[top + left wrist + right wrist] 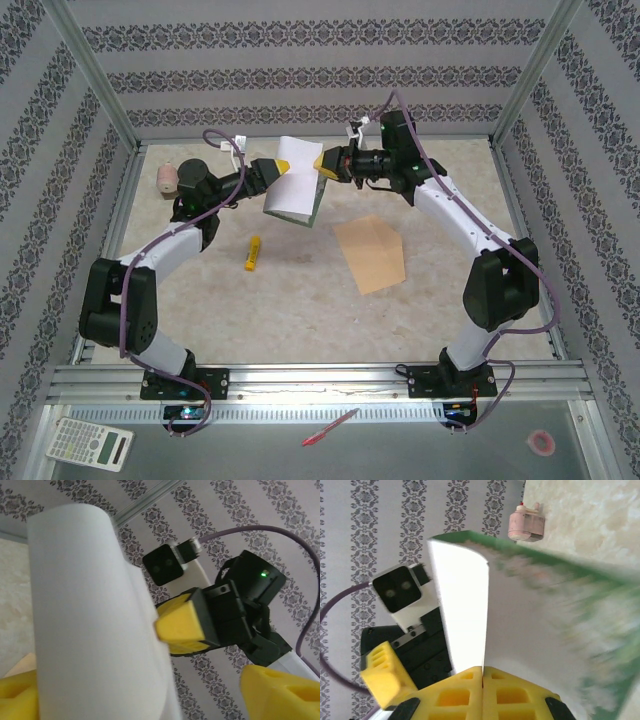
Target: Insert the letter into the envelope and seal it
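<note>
**A:** Between the jaws of the right gripper [483, 677], what is there?

**B:** The letter [293, 188]. Those jaws are pressed together on its edge. The sheet rises from them in the air, curled, with a green border along one side.

**A:** And the left gripper [281, 167]?

**B:** Its jaws stand wide apart, with a finger [17, 700] on either side of the sheet. The paper runs close to that finger, perhaps touching it, but the view is too blurred to say. Nothing is clamped.

**A:** The envelope [370, 252]?

**B:** It lies flat on the table [300, 305], below the right jaws and well apart from them.

**A:** Anything below the left jaws?

**B:** A glue stick [252, 252] lies on the table there, clear of the fingers.
</note>
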